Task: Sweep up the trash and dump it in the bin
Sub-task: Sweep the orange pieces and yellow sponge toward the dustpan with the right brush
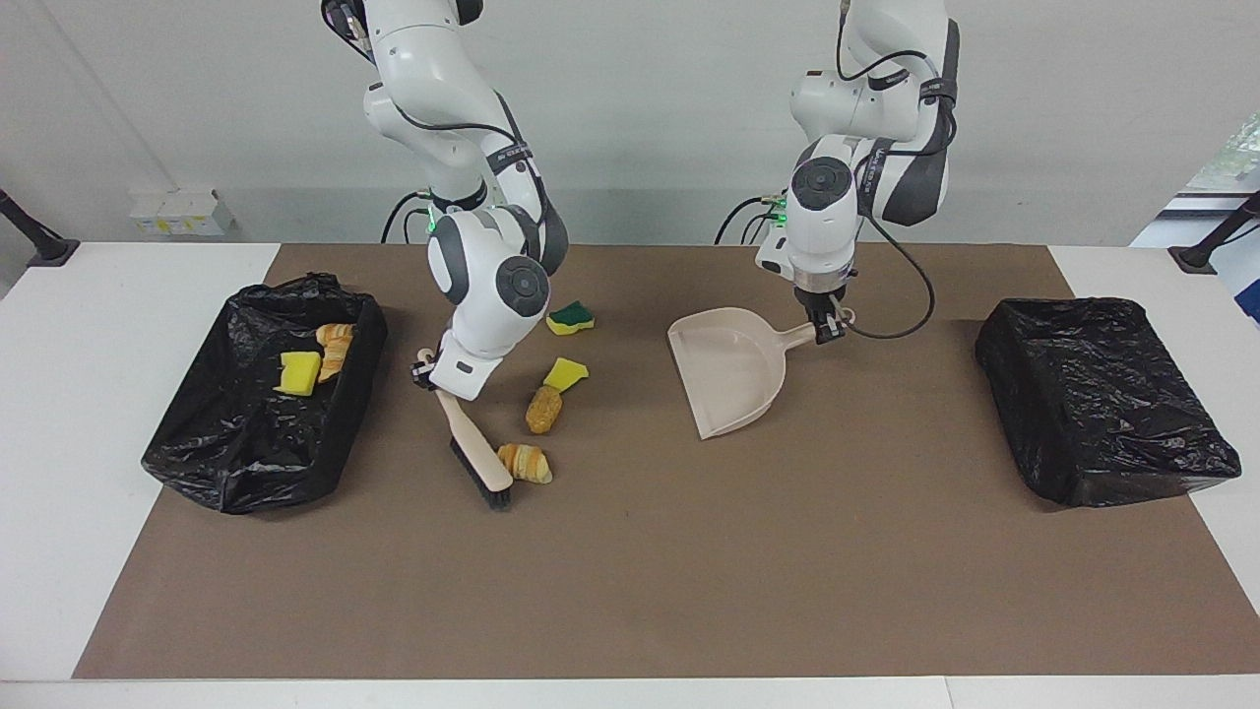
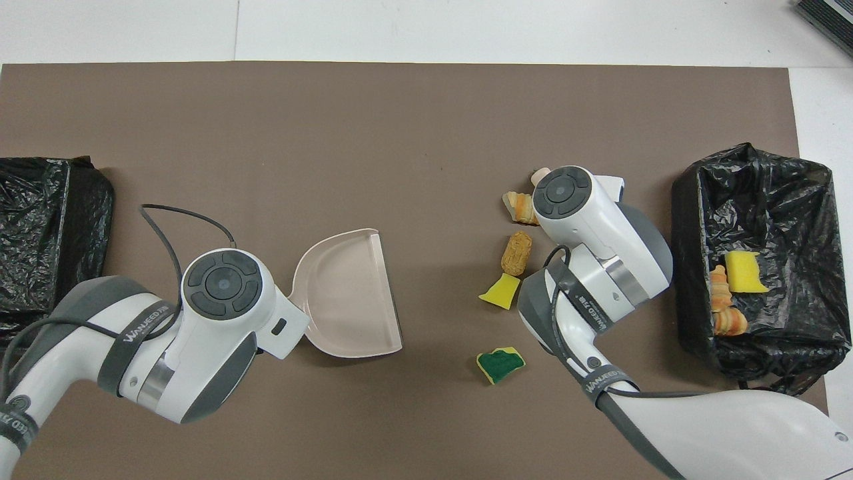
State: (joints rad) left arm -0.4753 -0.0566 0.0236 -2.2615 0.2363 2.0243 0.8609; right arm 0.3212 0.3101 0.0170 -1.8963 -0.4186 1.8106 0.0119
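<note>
My right gripper (image 1: 431, 367) is shut on the handle of a beige brush (image 1: 474, 455). Its black bristles (image 1: 495, 492) are down at the mat beside a golden bread-like piece of trash (image 1: 525, 463) (image 2: 517, 206), on the side toward the right arm's end. More trash lies nearer the robots: a golden-brown piece (image 1: 543, 409) (image 2: 516, 252), a yellow sponge chunk (image 1: 565, 372) (image 2: 500, 291) and a green-yellow sponge chunk (image 1: 571, 316) (image 2: 501, 365). My left gripper (image 1: 826, 331) is shut on the handle of the beige dustpan (image 1: 733, 369) (image 2: 346, 297), which holds nothing. In the overhead view both wrists hide their grippers.
A black-lined bin (image 1: 246, 463) (image 2: 766, 173) at the right arm's end holds a yellow sponge (image 1: 298, 372) (image 2: 741, 271) and bread pieces (image 1: 335, 347) (image 2: 723, 310). A second black-lined bin (image 1: 1102, 404) (image 2: 46, 227) sits at the left arm's end. A brown mat (image 1: 640, 571) covers the table.
</note>
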